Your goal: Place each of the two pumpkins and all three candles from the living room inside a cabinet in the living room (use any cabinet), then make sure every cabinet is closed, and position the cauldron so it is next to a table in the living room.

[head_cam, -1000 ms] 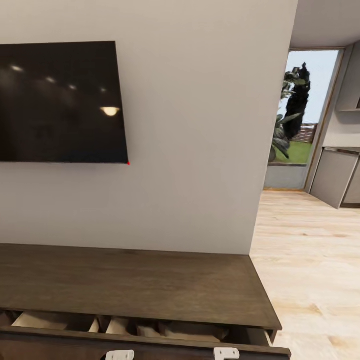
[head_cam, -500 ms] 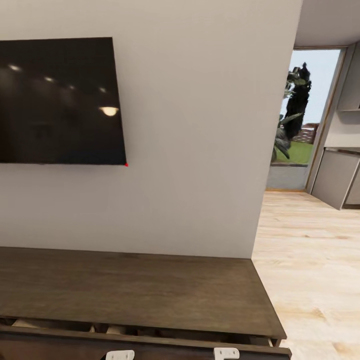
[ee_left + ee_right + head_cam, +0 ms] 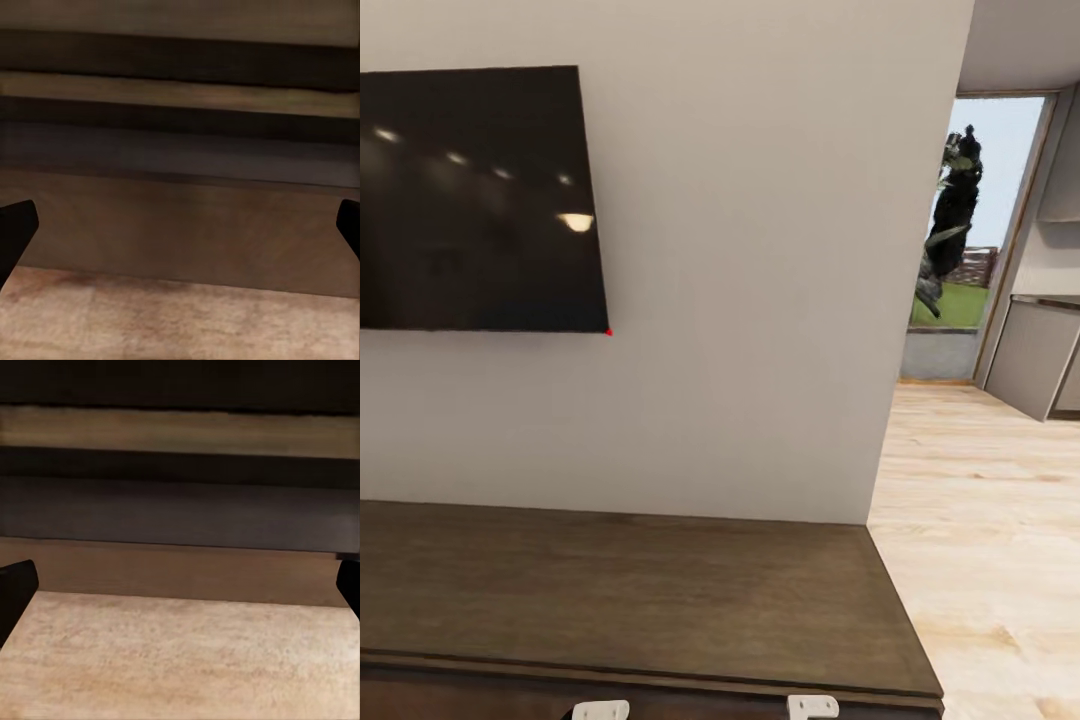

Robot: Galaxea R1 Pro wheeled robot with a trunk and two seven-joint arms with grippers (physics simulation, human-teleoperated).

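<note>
The cabinet (image 3: 630, 590) is a long, low dark brown wooden unit against the wall, and I look down on its top. No beige inside shows along its front edge. The left wrist view faces its dark front (image 3: 180, 217) just above the floor, with my left gripper (image 3: 180, 232) open, fingers wide apart and nothing between them. My right gripper (image 3: 180, 592) is open too, before the cabinet's front (image 3: 180, 510) and the wooden floor (image 3: 180, 660). White parts of my arms (image 3: 600, 711) poke up at the cabinet's front edge. The pumpkins, candles and cauldron are out of view.
A black television (image 3: 475, 200) hangs on the grey wall (image 3: 760, 300) above the cabinet. Right of the wall's end, light wooden floor (image 3: 980, 540) leads to a glass door (image 3: 970, 240) and grey kitchen units (image 3: 1040, 350).
The open gap along the cabinet's front, showing beige insides a second ago, narrowed and has gone. The whole head view has shifted slightly, so the camera moved.
</note>
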